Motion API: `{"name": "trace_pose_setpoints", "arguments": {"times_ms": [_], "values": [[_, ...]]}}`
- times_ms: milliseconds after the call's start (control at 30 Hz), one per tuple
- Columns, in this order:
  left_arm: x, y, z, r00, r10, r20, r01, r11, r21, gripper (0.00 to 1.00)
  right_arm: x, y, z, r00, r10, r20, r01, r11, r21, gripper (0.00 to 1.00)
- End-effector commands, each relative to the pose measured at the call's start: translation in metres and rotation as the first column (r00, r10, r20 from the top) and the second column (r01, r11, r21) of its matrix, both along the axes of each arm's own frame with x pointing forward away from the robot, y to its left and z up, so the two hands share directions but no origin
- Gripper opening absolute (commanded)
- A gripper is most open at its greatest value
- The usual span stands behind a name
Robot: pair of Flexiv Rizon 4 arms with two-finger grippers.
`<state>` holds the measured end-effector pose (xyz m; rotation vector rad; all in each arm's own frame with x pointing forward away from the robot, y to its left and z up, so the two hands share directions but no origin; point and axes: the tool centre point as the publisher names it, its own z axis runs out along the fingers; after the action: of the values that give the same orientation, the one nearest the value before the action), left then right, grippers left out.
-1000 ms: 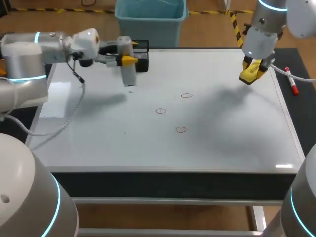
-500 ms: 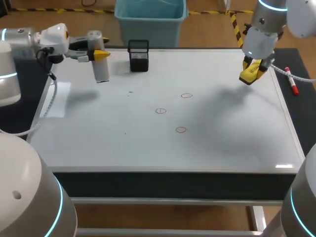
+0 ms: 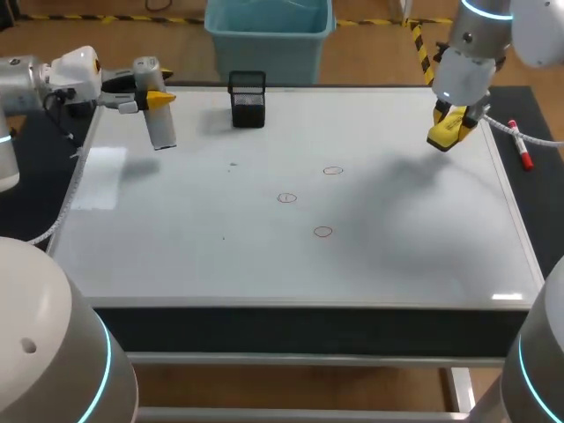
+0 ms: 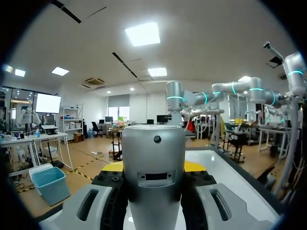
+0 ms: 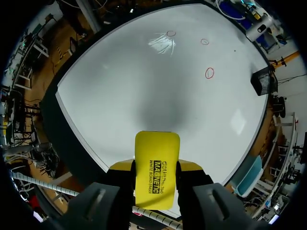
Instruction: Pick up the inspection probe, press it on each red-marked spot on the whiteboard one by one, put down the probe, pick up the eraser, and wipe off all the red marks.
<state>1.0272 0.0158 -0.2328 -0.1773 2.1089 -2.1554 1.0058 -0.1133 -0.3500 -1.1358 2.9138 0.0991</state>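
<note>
Above the far left corner of the whiteboard (image 3: pixel 397 256), the left claw (image 3: pixel 152 99) is clamped on the grey inspection probe (image 3: pixel 159 122), one yellow-tipped finger on each side, with the probe hanging lengthwise below the fingers. Compared with one second ago, this arm has drawn back leftward. The probe then hung beside the black holder (image 3: pixel 248 101) and now stands well apart from it, near the board's left edge.

Over the far right corner, the right claw (image 3: pixel 454 122) is closed on the yellow eraser (image 5: pixel 157 165), in the same position as in both earlier frames.

Three red circles (image 3: pixel 332 170), (image 3: pixel 286 197), (image 3: pixel 322 232) lie near the middle of the board, unaltered. A red marker (image 3: pixel 523 152) rests on the dark bench (image 3: pixel 539 203) just beside the board's right edge.
</note>
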Motion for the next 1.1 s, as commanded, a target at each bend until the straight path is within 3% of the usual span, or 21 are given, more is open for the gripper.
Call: {"name": "trace_pose_setpoints", "arguments": {"times_ms": [33, 233, 500, 767, 967, 1100], "values": [[-0.002, 0.000, 0.003, 1.000, 0.003, -0.001, -0.003, 1.000, 0.004, 0.00, 0.000, -0.001, 0.001, 1.000, 0.001, 0.001, -0.001, 1.000, -0.004, 0.00], [-0.002, 0.000, 0.003, 1.000, 0.003, -0.001, -0.003, 1.000, 0.004, 0.00, 0.000, -0.001, 0.001, 1.000, 0.001, 0.001, -0.001, 1.000, -0.004, 0.00], [-0.002, 0.000, 0.003, 1.000, 0.003, -0.001, -0.003, 1.000, 0.004, 0.00, -0.008, 0.091, -0.001, 0.965, 0.259, -0.052, -0.261, 0.964, -0.044, 0.00], [-0.002, 0.000, 0.003, 1.000, 0.003, -0.001, -0.003, 1.000, 0.004, 0.00, -0.033, 0.188, -0.008, 0.890, 0.451, -0.072, -0.456, 0.883, -0.108, 0.00], [-0.002, 0.000, 0.003, 1.000, 0.003, -0.001, -0.003, 1.000, 0.004, 0.00, -0.053, 0.252, -0.016, 0.822, 0.562, -0.094, -0.570, 0.811, -0.131, 0.00], [-0.002, 0.000, 0.003, 1.000, 0.003, -0.001, -0.003, 1.000, 0.004, 0.00, -0.062, 0.281, -0.026, 0.803, 0.590, -0.090, -0.596, 0.798, -0.092, 0.00]]}}
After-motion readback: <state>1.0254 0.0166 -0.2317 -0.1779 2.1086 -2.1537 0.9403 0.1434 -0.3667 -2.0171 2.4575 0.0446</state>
